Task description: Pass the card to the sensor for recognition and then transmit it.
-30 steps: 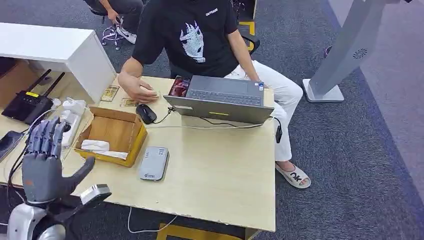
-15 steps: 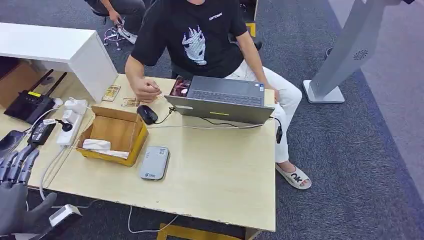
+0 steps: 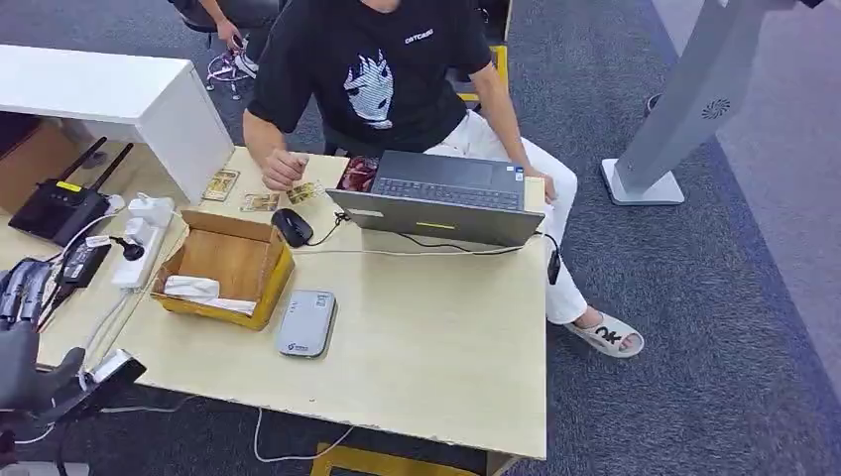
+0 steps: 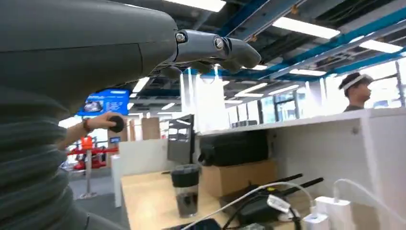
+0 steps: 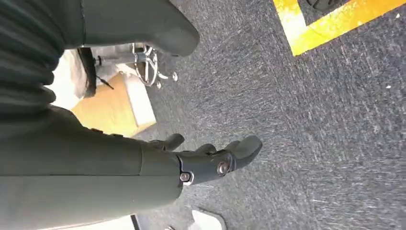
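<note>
The left hand (image 3: 25, 342) sits low at about eight o'clock in the head view, off the near-left corner of the counter (image 3: 436, 347), fingers apart and holding nothing; it looks poised to receive a card rather than reach for one. Toward ten o'clock a router (image 3: 55, 208) and a power strip (image 3: 139, 243) lie at the counter's left edge, their cables trailing nearby. Near the middle left, an open cardboard box (image 3: 226, 268) holds a crumpled white cloth or paper (image 3: 193, 290) along its near wall. Just to its right, at six o'clock from the mouse (image 3: 291, 226), lies the grey sensor (image 3: 305, 322), flat and face up, presumably so a card can be held over it. At about eleven o'clock the person's hand (image 3: 286, 169) hovers empty just above the counter, with cards (image 3: 220, 184) lying flat beside it, likely the supply. At twelve o'clock stands the open laptop (image 3: 441, 198). The right hand (image 5: 210, 155) hangs over the carpeted floor, its fingers loosely spread and holding nothing.
</note>
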